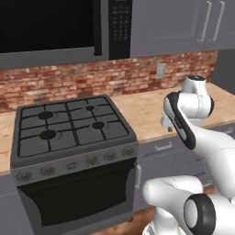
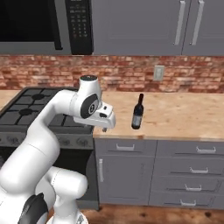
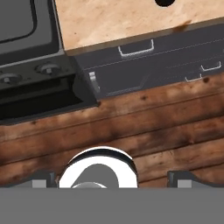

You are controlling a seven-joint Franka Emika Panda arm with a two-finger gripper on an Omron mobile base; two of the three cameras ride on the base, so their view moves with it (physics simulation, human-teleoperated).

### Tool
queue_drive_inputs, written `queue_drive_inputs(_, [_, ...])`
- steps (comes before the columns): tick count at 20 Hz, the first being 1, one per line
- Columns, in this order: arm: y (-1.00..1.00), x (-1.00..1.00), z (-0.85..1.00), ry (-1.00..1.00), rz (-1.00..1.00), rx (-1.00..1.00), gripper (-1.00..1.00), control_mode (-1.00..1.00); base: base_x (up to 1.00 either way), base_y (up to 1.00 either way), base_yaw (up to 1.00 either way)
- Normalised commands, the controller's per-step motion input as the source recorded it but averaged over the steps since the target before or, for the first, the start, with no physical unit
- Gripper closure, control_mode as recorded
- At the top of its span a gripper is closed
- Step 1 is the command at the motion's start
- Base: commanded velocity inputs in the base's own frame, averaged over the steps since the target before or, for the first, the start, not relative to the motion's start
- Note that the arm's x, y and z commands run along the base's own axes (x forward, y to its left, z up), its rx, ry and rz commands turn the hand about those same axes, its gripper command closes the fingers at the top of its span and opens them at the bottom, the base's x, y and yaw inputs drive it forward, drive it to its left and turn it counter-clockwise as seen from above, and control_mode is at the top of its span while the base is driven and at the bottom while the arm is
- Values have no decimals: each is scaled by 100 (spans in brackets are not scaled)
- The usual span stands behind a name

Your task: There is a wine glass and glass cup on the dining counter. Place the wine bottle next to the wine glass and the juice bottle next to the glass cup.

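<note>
We see the wine bottle (image 2: 138, 112) upright on the bench (image 2: 175, 113); our fingers (image 3: 111, 178) hang wide open, empty, over the floor (image 3: 131, 127).

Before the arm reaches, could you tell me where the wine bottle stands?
In the right base view, the wine bottle stands upright on the wood-topped counter, right of the stove.

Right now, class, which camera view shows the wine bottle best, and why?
The right base view: the wine bottle stands whole and upright on the wood-topped counter. In the hand view a dark round shape at the top edge may be its base.
</note>
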Motion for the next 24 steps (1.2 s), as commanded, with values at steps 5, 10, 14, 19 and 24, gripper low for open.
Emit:
queue_drive_inputs(5, [0, 0, 0, 0, 0, 0, -100, 100, 40, -54, 0])
queue_drive_inputs(10, [0, 0, 0, 0, 0, 0, -100, 100, 42, -21, 0])
queue_drive_inputs(14, [0, 0, 0, 0, 0, 0, -100, 100, 31, 0, -1])
queue_drive_inputs(19, [0, 0, 0, 0, 0, 0, -100, 100, 13, 1, -4])
queue_drive_inputs(24, [0, 0, 0, 0, 0, 0, -100, 100, 22, 0, -5])
